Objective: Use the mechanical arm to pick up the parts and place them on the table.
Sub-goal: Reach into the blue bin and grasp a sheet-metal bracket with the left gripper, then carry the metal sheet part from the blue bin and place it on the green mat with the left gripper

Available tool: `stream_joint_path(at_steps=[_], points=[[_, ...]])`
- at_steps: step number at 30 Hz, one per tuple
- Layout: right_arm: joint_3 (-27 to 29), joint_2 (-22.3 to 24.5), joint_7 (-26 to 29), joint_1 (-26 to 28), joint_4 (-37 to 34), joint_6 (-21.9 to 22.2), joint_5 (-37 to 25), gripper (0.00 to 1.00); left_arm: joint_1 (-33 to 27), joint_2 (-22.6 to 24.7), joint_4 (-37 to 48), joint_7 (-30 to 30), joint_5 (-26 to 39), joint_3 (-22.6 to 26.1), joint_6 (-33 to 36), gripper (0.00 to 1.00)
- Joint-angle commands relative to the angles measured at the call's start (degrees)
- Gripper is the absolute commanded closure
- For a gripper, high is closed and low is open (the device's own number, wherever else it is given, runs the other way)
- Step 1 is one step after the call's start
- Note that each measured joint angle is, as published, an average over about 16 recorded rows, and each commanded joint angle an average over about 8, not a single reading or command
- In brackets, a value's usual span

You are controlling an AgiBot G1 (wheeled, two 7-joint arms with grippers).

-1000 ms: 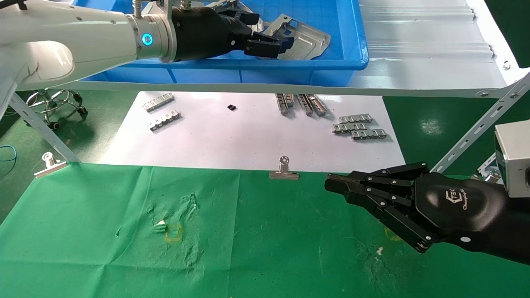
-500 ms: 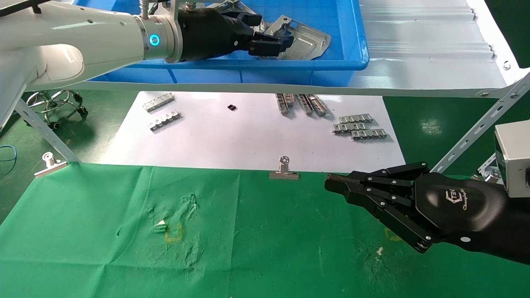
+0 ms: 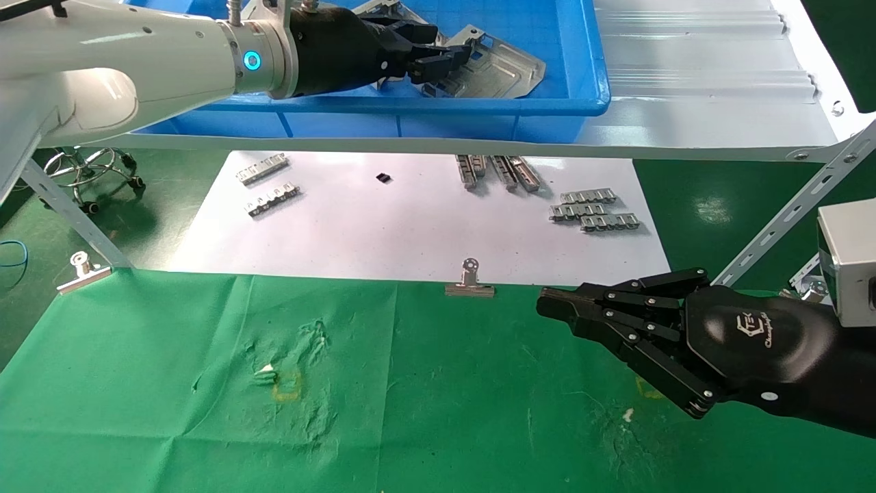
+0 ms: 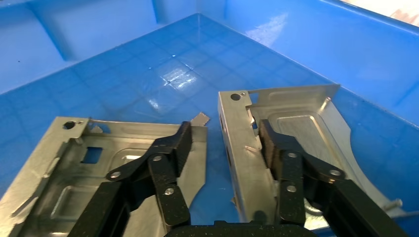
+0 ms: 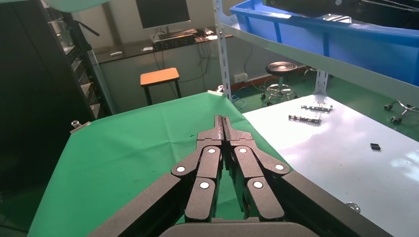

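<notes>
Lying in blue tray (image 4: 306,44): three parts (image 4: 296,128); left gripper (image 4: 222,143) straddling one.

Past the bench the floor (image 5: 341,89) is glossy green, throwing back pale patches of the ceiling light, and a round black stool (image 5: 280,66) on a chrome wheeled base stands on it near a plain pale wall (image 5: 197,69). Against that wall sits a low wooden stool with an orange top (image 5: 159,77), and behind it a dark desk (image 5: 163,44) carries a switched-off monitor (image 5: 162,12) and some cables. A tall dark rack (image 5: 34,89) fills the side of the room, with clutter on its shelves too dim to make out.
</notes>
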Motion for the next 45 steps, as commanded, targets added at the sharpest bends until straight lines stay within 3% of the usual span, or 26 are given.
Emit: stream_joint_path(at_steps=[1, 31, 37, 45], points=[[0.0, 0.0, 0.0, 0.0, 0.0, 0.0, 0.0, 1.00, -0.1, 0.0, 0.1, 0.1, -0.5, 0.6, -0.2, 1.00], [0.0, 0.0, 0.0, 0.0, 0.0, 0.0, 0.0, 1.00, -2.9, -0.5, 2.5, 4.0, -8.2, 4.7, -1.3, 1.00], [0.0, 0.0, 0.0, 0.0, 0.0, 0.0, 0.0, 1.00, -4.1, -1.2, 3.8, 6.6, -9.9, 4.2, 1.7, 1.00], [0.0, 0.0, 0.0, 0.0, 0.0, 0.0, 0.0, 1.00, -6.0, -5.0, 5.8, 12.1, -13.0, 2.3, 12.0, 1.00]])
